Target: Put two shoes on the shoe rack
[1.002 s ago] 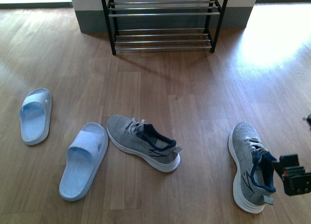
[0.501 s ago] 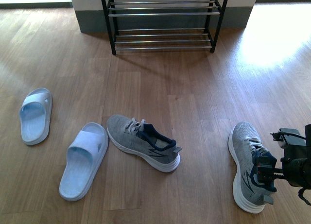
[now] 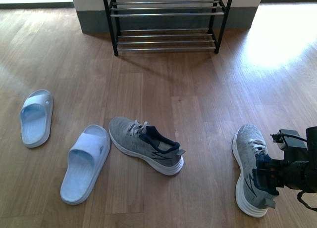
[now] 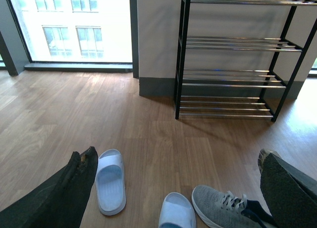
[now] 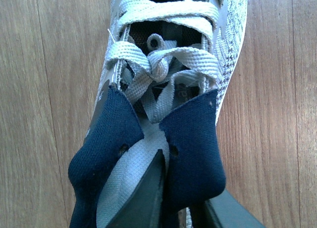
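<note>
Front view: bare floor (image 3: 198, 89) between rightmost sneaker (image 3: 246, 154) and shoe rack (image 3: 166, 14).

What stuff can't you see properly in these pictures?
- Front view: the right end effector hides the ankle opening of the right sneaker.
- Front view: the top edge cuts off the top of the shoe rack.
- Right wrist view: the sneaker's toe is out of frame, and the fingers run off the edge, so their grip on the navy collar is unclear.
</note>
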Available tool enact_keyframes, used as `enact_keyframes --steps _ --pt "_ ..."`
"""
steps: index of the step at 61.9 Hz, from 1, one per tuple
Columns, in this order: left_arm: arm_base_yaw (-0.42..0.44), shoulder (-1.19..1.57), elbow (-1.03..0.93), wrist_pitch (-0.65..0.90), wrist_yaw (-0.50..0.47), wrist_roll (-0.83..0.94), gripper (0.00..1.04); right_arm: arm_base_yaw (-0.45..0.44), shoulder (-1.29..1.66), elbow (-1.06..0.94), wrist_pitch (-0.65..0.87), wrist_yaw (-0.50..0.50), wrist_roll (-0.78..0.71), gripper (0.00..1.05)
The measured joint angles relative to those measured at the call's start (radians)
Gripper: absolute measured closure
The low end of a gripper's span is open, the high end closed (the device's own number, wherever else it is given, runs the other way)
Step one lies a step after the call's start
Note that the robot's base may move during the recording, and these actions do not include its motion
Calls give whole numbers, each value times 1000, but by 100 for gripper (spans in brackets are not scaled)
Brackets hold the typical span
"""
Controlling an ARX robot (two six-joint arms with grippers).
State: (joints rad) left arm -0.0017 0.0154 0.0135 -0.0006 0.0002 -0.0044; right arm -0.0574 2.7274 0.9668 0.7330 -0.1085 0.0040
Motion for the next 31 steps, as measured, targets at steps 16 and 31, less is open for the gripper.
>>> enact_keyframes --steps 16,31 --pt "0 0 0 0 0 0 9 63 -177 -190 122 -8 76 103" --pt "0 0 0 0 0 0 9 106 -729 -457 35 -99 137 103"
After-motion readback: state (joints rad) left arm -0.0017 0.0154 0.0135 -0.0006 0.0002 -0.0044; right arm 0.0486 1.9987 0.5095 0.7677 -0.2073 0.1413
